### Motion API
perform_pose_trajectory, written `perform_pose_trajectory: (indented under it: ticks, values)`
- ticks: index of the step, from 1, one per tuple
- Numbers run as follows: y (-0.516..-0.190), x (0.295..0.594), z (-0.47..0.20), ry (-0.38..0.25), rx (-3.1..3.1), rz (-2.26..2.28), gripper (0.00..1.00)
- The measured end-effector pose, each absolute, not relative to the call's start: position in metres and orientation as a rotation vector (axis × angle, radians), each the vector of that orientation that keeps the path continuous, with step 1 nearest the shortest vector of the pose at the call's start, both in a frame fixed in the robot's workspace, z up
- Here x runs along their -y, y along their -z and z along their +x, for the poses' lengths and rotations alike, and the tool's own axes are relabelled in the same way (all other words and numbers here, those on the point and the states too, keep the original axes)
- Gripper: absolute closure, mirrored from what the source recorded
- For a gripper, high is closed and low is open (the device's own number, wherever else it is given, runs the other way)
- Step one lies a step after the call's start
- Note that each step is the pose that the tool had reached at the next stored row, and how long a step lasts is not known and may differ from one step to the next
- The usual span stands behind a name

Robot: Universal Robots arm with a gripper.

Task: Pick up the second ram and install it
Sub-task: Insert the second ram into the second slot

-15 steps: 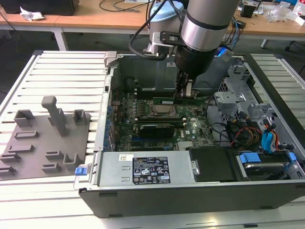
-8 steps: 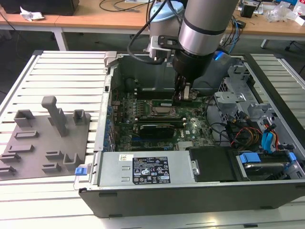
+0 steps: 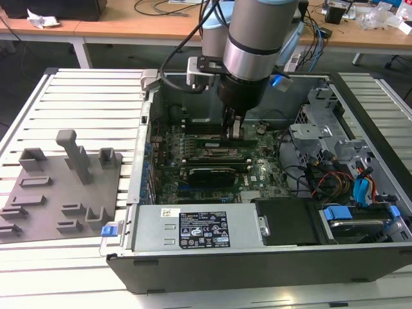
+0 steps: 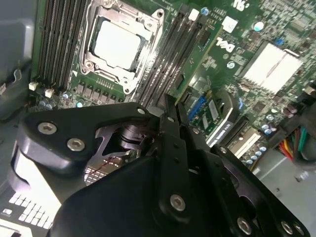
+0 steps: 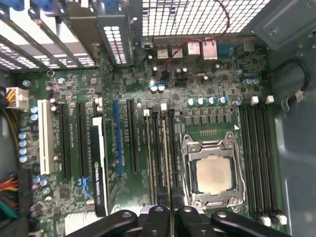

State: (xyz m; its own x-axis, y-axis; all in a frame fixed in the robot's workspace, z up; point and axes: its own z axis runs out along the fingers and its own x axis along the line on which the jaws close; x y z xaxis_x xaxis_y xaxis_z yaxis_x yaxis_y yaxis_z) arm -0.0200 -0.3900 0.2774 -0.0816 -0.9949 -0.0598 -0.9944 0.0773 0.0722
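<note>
My gripper (image 3: 233,131) reaches down into the open computer case (image 3: 193,264), over the memory slots beside the processor socket (image 5: 213,174). In the first wrist view the second ram (image 5: 166,163) appears edge-on as a thin strip, and it runs along a black memory slot (image 5: 172,148) on the motherboard (image 5: 207,89). The gripper (image 5: 170,217) is shut on it, one black finger on each side. In the second wrist view the ram (image 4: 200,64) is a narrow green strip slanting away from the fingertips (image 4: 170,116). I cannot tell whether it is seated in the slot.
A grey plastic fixture (image 3: 61,187) lies on the slatted table at the exterior view's left. Inside the case are the power supply (image 3: 193,228), a drive cage (image 3: 322,129) and bundled cables (image 3: 328,180). Four more memory slots (image 5: 259,158) flank the socket's other side.
</note>
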Motion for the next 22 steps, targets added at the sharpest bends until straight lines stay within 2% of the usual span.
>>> perform_pose_trajectory:
  ticks: [22]
  values:
    - [-0.234,0.381,-0.03,0.142,2.3,2.123,0.86]
